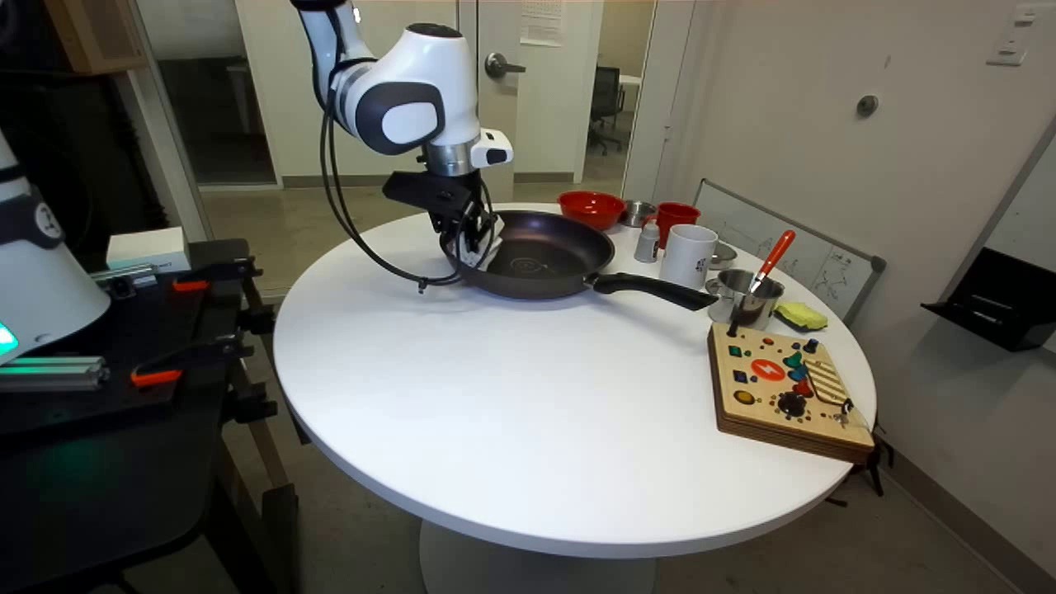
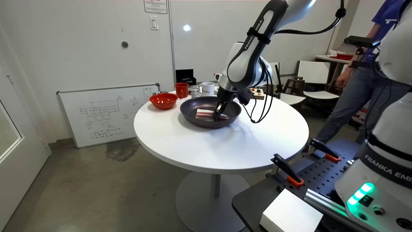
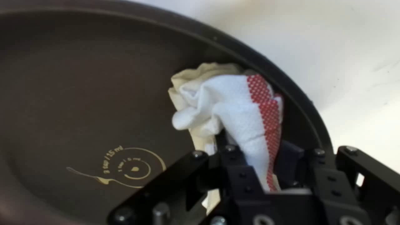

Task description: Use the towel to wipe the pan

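the towel [image 3: 232, 100] lies bunched inside the pan [image 3: 103, 87], close by its inner wall, and my gripper [image 3: 256, 148] is clamped down narrow with the cloth pinched between the jaws. i judge the wiping step is in hand, though how much is done i can't tell. what worries me is the drag: if i pull too fast, the loose folds could slip out, and then bare jaws might scrape the coating. pushing outward against that wall could also slide the whole pan and swing its long handle [image 1: 652, 286] into its neighbours. the cloth looks soft and rumpled, white with a red woven band; the pan is round and shallow, dark and dull inside, with gold print [image 3: 135, 169] on its floor. beyond it the smooth white table [image 1: 528, 396] carries a mug [image 1: 687, 256], a glossy red bowl [image 1: 591, 213] and a shiny steel cup [image 1: 763, 309].
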{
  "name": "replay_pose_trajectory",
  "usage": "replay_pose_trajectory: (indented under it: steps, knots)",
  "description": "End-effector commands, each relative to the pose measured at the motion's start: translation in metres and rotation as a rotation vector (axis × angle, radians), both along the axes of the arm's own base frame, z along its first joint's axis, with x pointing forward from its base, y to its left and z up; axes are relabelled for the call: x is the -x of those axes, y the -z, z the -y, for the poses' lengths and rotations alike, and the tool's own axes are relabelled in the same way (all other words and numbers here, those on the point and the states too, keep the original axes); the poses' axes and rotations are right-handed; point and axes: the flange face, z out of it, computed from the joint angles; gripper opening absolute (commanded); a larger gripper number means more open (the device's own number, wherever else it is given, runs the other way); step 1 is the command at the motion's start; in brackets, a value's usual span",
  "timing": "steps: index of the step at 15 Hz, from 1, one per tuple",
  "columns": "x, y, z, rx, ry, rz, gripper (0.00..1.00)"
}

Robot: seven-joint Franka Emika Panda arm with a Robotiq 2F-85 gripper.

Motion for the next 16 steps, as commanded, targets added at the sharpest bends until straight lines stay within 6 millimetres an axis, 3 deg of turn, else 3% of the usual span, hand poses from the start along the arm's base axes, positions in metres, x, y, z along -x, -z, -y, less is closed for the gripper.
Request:
replay_pose_trajectory:
  steps: [1, 9, 16]
  knots:
    - [0.015, 0.013, -0.013, -0.081, -0.054, -0.022, 0.05]
    - [0.023, 0.018, -0.045, -0.081, -0.114, 0.064, 0.06]
    - [0.009, 0.027, -0.068, -0.024, -0.15, 0.156, 0.06]
